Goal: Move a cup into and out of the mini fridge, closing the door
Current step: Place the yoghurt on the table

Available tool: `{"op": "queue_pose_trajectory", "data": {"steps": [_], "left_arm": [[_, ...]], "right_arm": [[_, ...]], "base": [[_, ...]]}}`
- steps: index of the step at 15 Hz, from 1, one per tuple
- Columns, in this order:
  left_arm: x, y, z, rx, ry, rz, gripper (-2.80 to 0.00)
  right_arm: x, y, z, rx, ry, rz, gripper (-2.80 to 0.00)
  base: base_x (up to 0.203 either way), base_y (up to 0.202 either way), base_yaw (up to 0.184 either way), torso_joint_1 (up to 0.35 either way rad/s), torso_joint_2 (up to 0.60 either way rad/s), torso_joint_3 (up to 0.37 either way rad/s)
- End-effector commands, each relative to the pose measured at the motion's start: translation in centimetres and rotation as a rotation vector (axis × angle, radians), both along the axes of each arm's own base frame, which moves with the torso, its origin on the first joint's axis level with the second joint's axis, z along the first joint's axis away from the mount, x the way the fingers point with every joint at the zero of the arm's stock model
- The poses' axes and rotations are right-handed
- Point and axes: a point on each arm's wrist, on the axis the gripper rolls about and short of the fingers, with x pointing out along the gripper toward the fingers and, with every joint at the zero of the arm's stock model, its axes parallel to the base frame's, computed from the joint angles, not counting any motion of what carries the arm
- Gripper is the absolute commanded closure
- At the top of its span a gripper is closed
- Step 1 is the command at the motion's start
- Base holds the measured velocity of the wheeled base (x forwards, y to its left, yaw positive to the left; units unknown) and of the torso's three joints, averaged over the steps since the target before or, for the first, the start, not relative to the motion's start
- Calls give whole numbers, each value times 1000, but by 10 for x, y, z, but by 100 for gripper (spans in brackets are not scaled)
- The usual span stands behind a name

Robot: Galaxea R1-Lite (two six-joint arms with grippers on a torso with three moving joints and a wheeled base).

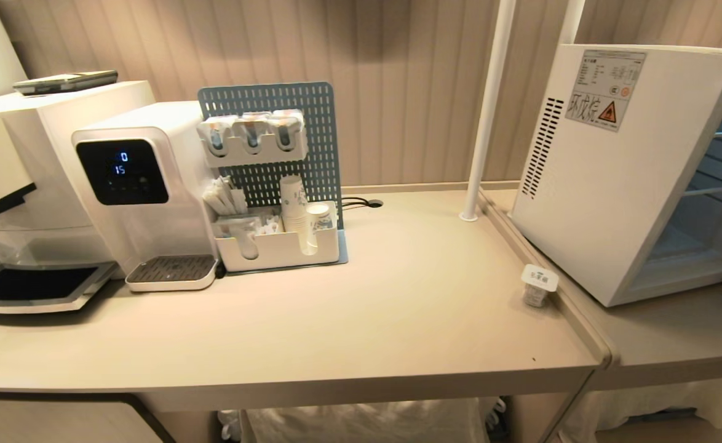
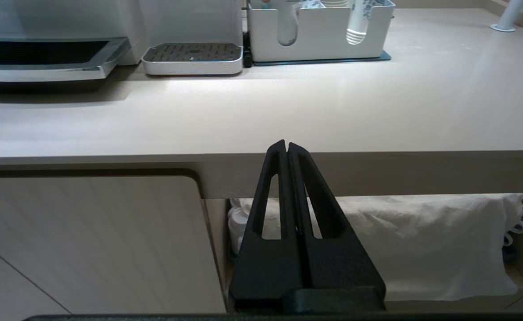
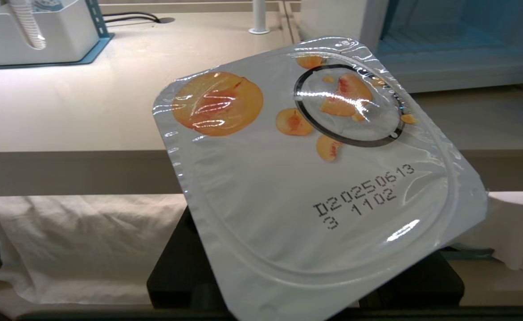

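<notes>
A sealed cup with a foil lid [image 3: 306, 169] printed with peach slices fills the right wrist view. It sits tilted over my right gripper's black body [image 3: 177, 272] in front of the table's edge, and its lid hides the fingers. A second small white cup [image 1: 539, 285] stands on the table near the mini fridge [image 1: 619, 184]. The fridge is open, showing wire shelves [image 1: 714, 187]; its door is out of view. My left gripper [image 2: 287, 143] is shut and empty, level with the table's front edge. Neither arm shows in the head view.
A water dispenser [image 1: 133, 184] and a coffee machine [image 1: 23, 184] stand at the back left. Beside them is a pegboard organiser with paper cups [image 1: 281, 240]. A white pole [image 1: 484, 123] rises near the fridge's lower side table [image 1: 674, 338]. White cloth [image 2: 422, 240] lies under the table.
</notes>
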Motion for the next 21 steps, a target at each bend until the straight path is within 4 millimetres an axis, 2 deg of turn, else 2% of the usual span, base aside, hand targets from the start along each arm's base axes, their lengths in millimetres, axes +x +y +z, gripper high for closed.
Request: {"op": "queue_pose_trajectory", "data": {"steps": [1, 10, 15, 16, 17, 19, 21], "left_arm": [[0, 0, 0, 0, 1, 2, 0], [0, 0, 0, 0, 1, 1, 0], [0, 0, 0, 0, 1, 1, 0], [0, 0, 0, 0, 1, 2, 0], [0, 0, 0, 0, 1, 2, 0], [0, 0, 0, 0, 1, 1, 0], [0, 0, 0, 0, 1, 1, 0]], "right_arm": [[0, 0, 0, -1, 1, 0, 0], [0, 0, 0, -1, 3, 0, 0], [0, 0, 0, 1, 1, 1, 0], [-2, 0, 6, 1, -15, 5, 0], [-6, 0, 21, 8, -41, 8, 0], [-11, 0, 69, 61, -38, 18, 0], [13, 1, 106, 112, 115, 37, 0]], "base": [[0, 194, 4, -2, 11, 6], [0, 193, 2, 3, 3, 3], [0, 37, 1, 1, 0, 1], [0, 0, 0, 0, 0, 0], [0, 0, 0, 0, 0, 0], [0, 0, 0, 0, 0, 0], [0, 0, 0, 0, 0, 0]]}}
